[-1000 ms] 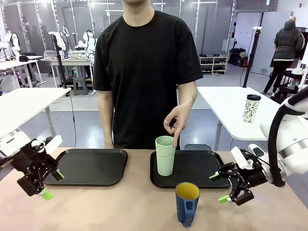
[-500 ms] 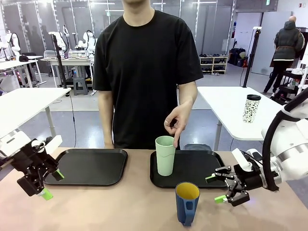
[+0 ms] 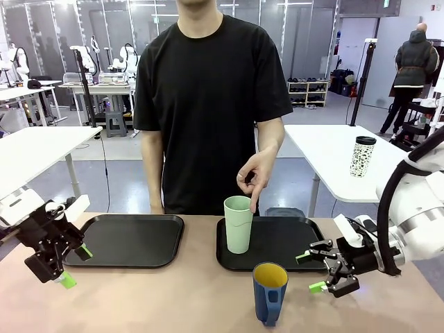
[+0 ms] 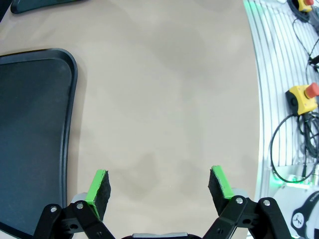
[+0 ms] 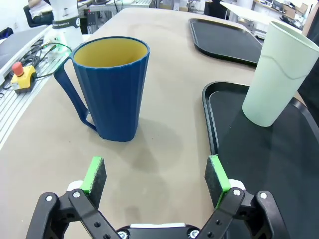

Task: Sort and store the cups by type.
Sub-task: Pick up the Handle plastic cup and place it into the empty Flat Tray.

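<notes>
Currently, two trays [image 3: 128, 239] [image 3: 284, 239], one green tumbler [image 3: 238, 223] on the right one, one blue mug [image 3: 270, 291], both arms' jaws open.

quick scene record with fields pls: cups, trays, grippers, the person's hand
tumbler: tall pale green plastic tumbler, upright on the right black tray, near its front left corner
mug: dark blue ribbed mug with yellow inside, upright on the tan table, in front of that tray
other tray: left black tray, beside the right one
left gripper: open, holding nothing, by the left tray
right gripper: open, holding nothing, facing the mug, apart from it
person's hand: index finger pointing down just behind the tumbler
</notes>
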You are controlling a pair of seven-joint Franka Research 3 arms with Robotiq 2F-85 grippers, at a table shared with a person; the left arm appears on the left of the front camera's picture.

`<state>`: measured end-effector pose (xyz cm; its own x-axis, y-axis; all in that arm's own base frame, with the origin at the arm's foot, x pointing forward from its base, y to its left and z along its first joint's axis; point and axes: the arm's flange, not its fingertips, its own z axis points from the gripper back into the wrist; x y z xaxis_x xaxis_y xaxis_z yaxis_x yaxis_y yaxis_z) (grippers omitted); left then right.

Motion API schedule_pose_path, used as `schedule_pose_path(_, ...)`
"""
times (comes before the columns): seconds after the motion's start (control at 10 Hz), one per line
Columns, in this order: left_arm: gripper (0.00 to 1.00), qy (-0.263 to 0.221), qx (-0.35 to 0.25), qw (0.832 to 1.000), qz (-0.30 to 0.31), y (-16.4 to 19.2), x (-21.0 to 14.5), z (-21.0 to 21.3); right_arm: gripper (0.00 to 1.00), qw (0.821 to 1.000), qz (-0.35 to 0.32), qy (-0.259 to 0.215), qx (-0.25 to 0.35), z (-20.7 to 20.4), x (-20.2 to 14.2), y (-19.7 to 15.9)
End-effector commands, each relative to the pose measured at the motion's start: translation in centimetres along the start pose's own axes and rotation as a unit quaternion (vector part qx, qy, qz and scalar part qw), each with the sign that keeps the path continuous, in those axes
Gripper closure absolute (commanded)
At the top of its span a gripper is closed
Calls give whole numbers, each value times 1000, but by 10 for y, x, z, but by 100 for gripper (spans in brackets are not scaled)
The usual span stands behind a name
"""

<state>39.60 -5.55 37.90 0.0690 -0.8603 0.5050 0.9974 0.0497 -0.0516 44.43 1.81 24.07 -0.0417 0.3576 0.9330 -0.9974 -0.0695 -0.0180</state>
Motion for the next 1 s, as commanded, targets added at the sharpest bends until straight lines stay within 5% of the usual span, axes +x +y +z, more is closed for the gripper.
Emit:
schedule_pose_path(0.0, 0, -2, 9, 1000, 0, 0, -1, -3, 0, 999, 12, -36, 31, -6, 3, 4)
schedule_pose_path(0.9, 0, -2, 9, 1000, 0, 0, -1, -3, 0, 996, 23, -60, 64, -46, 16, 23)
